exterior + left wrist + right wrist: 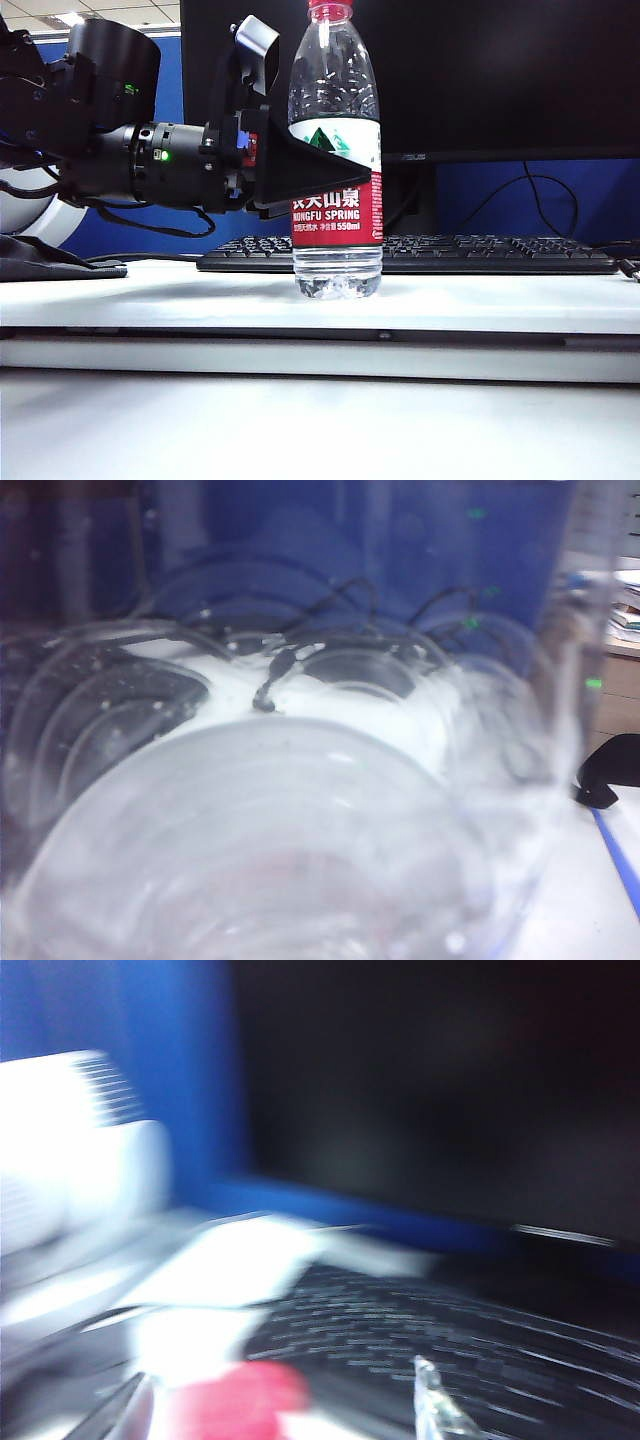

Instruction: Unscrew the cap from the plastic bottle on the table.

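Upright on the table [480, 300], just before the keyboard [450, 255], the plastic bottle [336, 150] sits clamped in the left gripper [300, 165], its cap [330, 10] on. Blurred, the right gripper [280, 1400] shows spread fingers around something red.

Your exterior view is sharp and evenly lit, with a ceiling lamp [70, 18] glowing at the upper corner and the nearest tabletop [320, 430] soft. Your left wrist view is hazy, filled by out-of-focus clear plastic. Your right wrist view is smeared by motion blur.
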